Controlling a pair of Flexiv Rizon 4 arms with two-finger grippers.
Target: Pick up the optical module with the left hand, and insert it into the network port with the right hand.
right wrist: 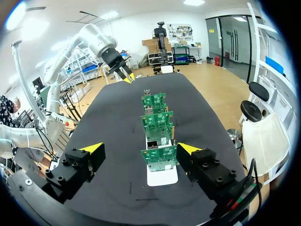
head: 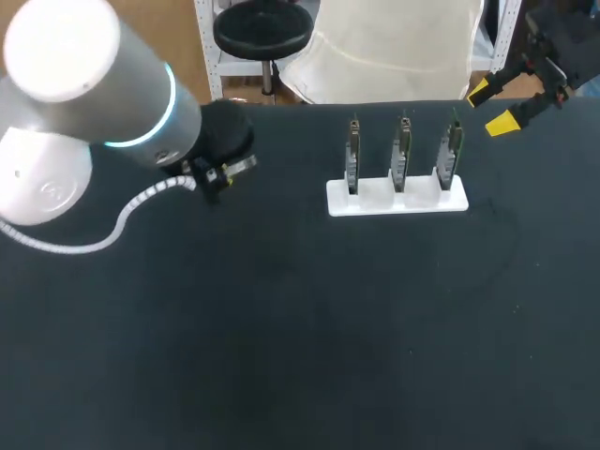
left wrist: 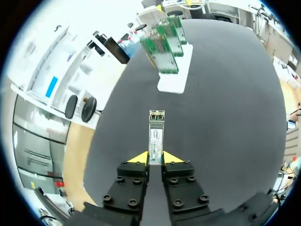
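Note:
The optical module (left wrist: pixel 155 135), a slim silver bar with a label, sticks out from between the yellow tips of my left gripper (left wrist: pixel 155 158), which is shut on its rear end. In the head view this gripper (head: pixel 225 175) hangs over the table's far left with the module (head: pixel 242 166) pointing right. Three green network cards (head: pixel 401 150) stand upright in a white holder (head: pixel 397 198) at the far middle. My right gripper (head: pixel 492 107) hovers open at the far right corner. Its wrist view looks along the row of cards (right wrist: pixel 159 157), with its own gripper (right wrist: pixel 140 149) wide apart and empty.
The black table top (head: pixel 300 337) spreads wide in front of the white holder. In the left wrist view the cards (left wrist: pixel 164 41) and the holder (left wrist: pixel 175 79) lie well ahead of the module. My left arm's gripper (right wrist: pixel 123 74) shows far beyond the cards.

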